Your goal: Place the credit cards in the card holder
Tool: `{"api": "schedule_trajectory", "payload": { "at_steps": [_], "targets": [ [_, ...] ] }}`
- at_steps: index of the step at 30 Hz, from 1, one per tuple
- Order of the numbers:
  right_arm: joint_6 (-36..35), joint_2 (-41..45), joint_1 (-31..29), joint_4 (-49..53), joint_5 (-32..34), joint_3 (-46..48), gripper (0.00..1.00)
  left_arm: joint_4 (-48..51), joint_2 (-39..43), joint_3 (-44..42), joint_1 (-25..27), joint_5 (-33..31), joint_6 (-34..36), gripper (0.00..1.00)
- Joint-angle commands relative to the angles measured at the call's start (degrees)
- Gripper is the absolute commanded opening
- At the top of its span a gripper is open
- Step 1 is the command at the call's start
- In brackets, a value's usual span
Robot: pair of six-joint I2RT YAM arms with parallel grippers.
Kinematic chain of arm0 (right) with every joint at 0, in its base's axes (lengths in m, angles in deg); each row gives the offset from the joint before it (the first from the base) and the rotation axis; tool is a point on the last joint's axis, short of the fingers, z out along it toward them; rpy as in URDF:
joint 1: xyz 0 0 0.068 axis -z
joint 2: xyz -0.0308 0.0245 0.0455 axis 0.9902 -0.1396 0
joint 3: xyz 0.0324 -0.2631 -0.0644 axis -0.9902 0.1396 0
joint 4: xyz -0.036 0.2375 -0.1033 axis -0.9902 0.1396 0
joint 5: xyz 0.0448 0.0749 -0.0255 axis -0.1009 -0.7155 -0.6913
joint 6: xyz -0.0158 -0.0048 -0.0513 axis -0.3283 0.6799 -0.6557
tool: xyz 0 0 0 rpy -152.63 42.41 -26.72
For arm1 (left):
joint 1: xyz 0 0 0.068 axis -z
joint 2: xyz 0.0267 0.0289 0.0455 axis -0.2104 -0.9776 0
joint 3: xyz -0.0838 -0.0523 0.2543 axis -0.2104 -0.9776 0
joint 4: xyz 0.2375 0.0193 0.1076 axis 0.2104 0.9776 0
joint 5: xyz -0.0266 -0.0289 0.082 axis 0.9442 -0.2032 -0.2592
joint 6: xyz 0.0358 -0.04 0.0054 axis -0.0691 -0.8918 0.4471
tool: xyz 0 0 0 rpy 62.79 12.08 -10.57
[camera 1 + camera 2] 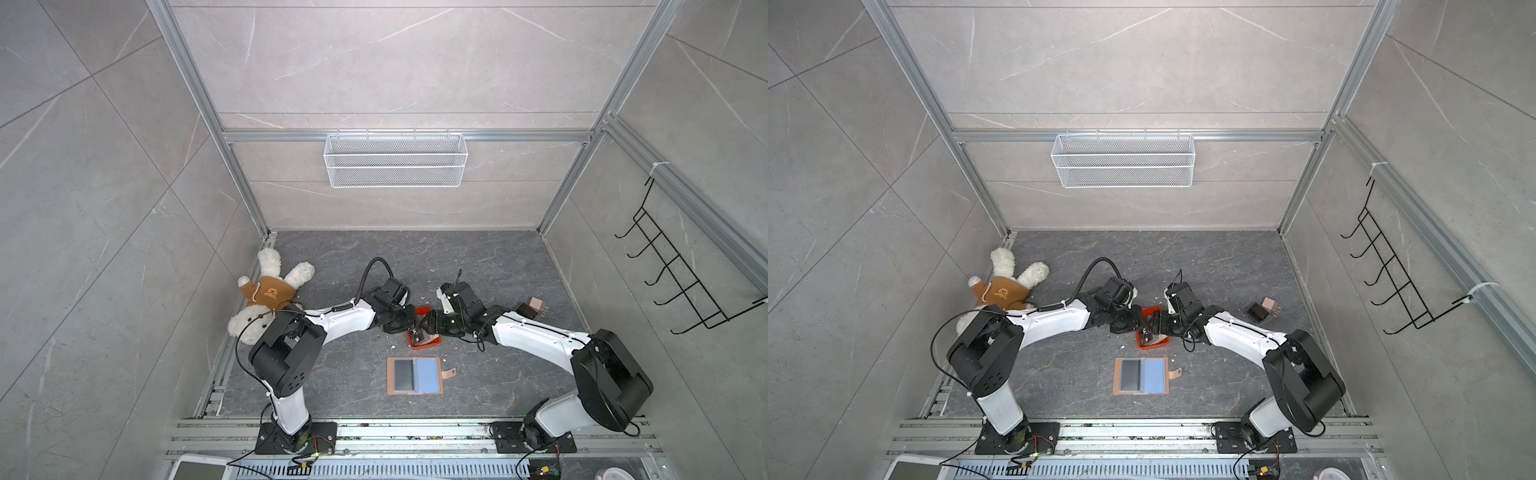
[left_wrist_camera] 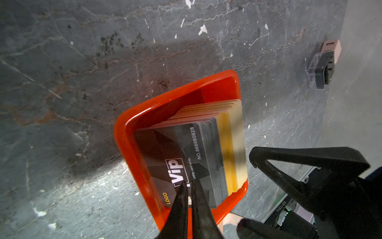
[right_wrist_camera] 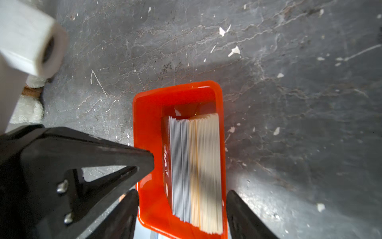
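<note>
While over the credit cards [image 2: 186,144], left arm [image 1: 340,318], right arm [image 1: 536,332] low, inward.

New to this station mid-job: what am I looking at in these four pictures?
Two pictures look down from overhead; two come from cameras on the wrists. The left arm and right arm stand at the near edge of the table, each ending in a pincer. On it: an orange tray of upright credit cards, the open card holder, a plush rabbit, two small blocks. The left pincer is shut at the front black card, grip unclear; the right pincer stands open astride the tray.
</note>
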Motion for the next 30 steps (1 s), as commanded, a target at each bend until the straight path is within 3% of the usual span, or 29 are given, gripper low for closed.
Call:
{"api": "schedule_trajectory", "payload": {
  "at_steps": [1, 30],
  "targets": [
    [-2.32, -1.31, 0.30, 2.52, -0.84, -2.10, 0.69, 1.58, -0.75, 1.53, 0.20, -0.93, 1.70, 0.09],
    [-3.91, -9.42, 0.35, 4.08, -0.67, -4.68, 0.68, 0.47, -1.69, -0.68, 0.52, -0.21, 1.45, 0.09]
  ]
}}
